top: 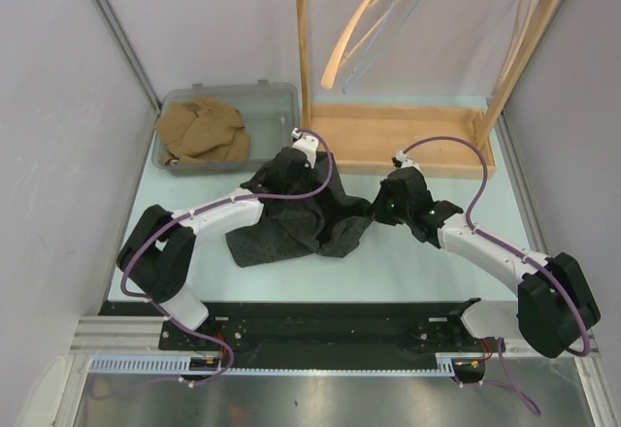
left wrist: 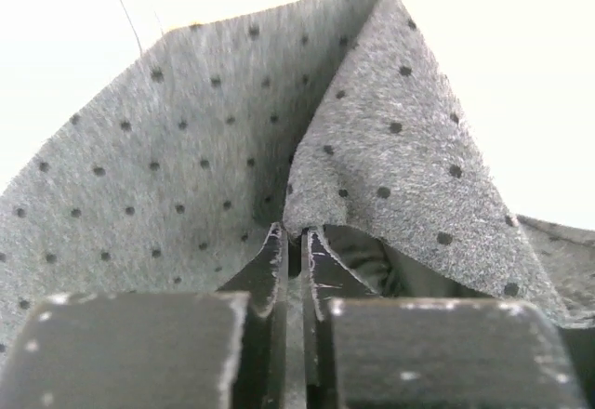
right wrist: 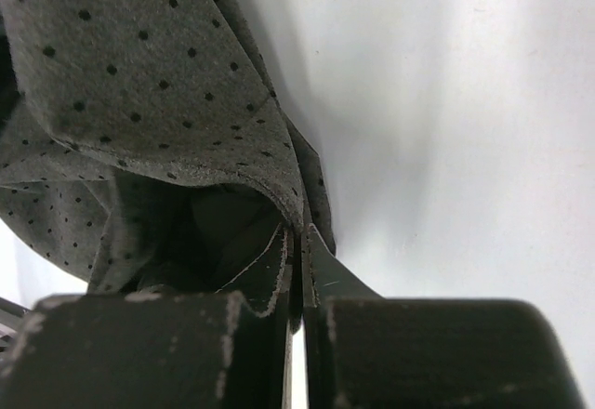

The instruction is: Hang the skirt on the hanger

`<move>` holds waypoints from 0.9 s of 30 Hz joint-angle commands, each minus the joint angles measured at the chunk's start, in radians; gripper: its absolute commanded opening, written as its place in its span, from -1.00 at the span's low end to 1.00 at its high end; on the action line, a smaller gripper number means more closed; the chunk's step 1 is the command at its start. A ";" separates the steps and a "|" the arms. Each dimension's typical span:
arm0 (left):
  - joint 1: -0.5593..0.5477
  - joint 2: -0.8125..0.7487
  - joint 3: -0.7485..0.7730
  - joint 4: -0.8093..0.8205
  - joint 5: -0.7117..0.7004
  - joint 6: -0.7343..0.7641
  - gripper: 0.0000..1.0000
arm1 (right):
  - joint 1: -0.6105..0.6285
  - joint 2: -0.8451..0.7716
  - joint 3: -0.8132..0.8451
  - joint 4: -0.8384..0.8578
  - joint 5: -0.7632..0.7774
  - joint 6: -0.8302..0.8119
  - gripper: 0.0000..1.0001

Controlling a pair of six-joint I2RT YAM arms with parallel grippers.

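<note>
Item: skirt (top: 291,223), dark and dotted, heaped mid-bench (top: 417,267). We note the left pincer (left wrist: 296,234) closed on a fold and the right pincer (right wrist: 297,234) closed on an edge, possibly the waistband. Step: grasping. Next: open right pincer to let go, spread, carry far-right to hanger (top: 374,29).

Each arm, the left arm (top: 228,212) and the right arm (top: 485,247) alike, is built of slim white links between bulky black joint housings, with a purple cable (top: 441,138) running along it and looping free near the wrist. Two small green lights (top: 389,208) glow on the right arm's black wrist block, and both arms rise from a black base rail (top: 320,332). The fingers (left wrist: 268,274) are thin black blades with pale, scuffed, scratched edges, set in blocky dark mounts flecked with white.
</note>
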 commanded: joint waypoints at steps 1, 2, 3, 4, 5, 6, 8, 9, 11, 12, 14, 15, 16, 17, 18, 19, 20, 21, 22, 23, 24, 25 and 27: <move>0.006 -0.051 0.079 0.001 -0.010 0.023 -1.00 | 0.001 -0.042 0.037 -0.010 0.025 -0.024 -0.82; 0.006 -0.069 0.091 -0.014 -0.013 0.026 -1.00 | 0.005 -0.048 0.048 -0.028 0.031 -0.045 -0.58; 0.006 -0.078 0.106 -0.071 -0.018 0.029 -0.99 | 0.008 -0.059 0.055 -0.039 0.044 -0.054 -0.40; 0.006 -0.090 0.144 -0.102 -0.022 0.029 -0.99 | 0.011 -0.066 0.063 -0.051 0.062 -0.066 -0.22; 0.006 -0.110 0.164 -0.154 -0.024 0.028 -1.00 | 0.022 -0.069 0.083 -0.065 0.068 -0.101 0.04; 0.006 -0.121 0.186 -0.182 -0.022 0.026 -0.99 | 0.028 -0.078 0.094 -0.076 0.074 -0.122 0.15; 0.006 -0.140 0.258 -0.255 -0.015 0.014 -1.00 | 0.042 -0.085 0.129 -0.106 0.097 -0.160 0.37; 0.006 -0.143 0.283 -0.275 -0.003 0.009 -1.00 | 0.054 -0.092 0.138 -0.112 0.099 -0.174 0.41; 0.006 -0.144 0.353 -0.329 0.010 -0.004 -1.00 | 0.073 -0.102 0.152 -0.109 0.096 -0.214 0.44; 0.004 -0.138 0.378 -0.346 0.025 -0.007 -1.00 | 0.098 -0.106 0.163 -0.103 0.094 -0.226 0.45; 0.004 -0.134 0.431 -0.384 0.039 -0.021 -1.00 | 0.126 -0.112 0.166 -0.077 0.097 -0.255 0.45; 0.004 -0.138 0.439 -0.389 0.056 -0.026 -1.00 | 0.145 -0.111 0.167 -0.064 0.087 -0.281 0.45; 0.004 -0.141 0.448 -0.393 0.063 -0.029 -1.00 | 0.154 -0.102 0.167 -0.048 0.075 -0.298 0.45; 0.004 -0.144 0.448 -0.397 0.066 -0.031 -1.00 | 0.160 -0.094 0.169 -0.025 0.065 -0.309 0.43; 0.004 -0.155 0.447 -0.400 0.070 -0.034 -0.99 | 0.175 -0.085 0.181 -0.019 0.053 -0.330 0.43; 0.004 -0.156 0.447 -0.403 0.068 -0.034 -0.99 | 0.183 -0.068 0.190 -0.014 0.045 -0.338 0.43; 0.004 -0.160 0.447 -0.407 0.067 -0.032 -1.00 | 0.188 -0.063 0.198 -0.013 0.044 -0.346 0.42; 0.004 -0.161 0.450 -0.410 0.062 -0.029 -1.00 | 0.198 -0.059 0.206 -0.011 0.048 -0.350 0.41; 0.004 -0.164 0.453 -0.416 0.054 -0.029 -1.00 | 0.212 -0.059 0.215 -0.007 0.051 -0.356 0.40; 0.004 -0.164 0.458 -0.421 0.053 -0.029 -1.00 | 0.223 -0.063 0.216 -0.005 0.058 -0.356 0.40; 0.004 -0.167 0.470 -0.426 0.054 -0.029 -1.00 | 0.231 -0.066 0.213 0.002 0.068 -0.358 0.40; 0.004 -0.173 0.476 -0.429 0.054 -0.029 -1.00 | 0.240 -0.071 0.207 0.012 0.070 -0.356 0.40; 0.004 -0.181 0.493 -0.430 0.054 -0.029 -0.99 | 0.244 -0.066 0.204 0.010 0.087 -0.349 0.40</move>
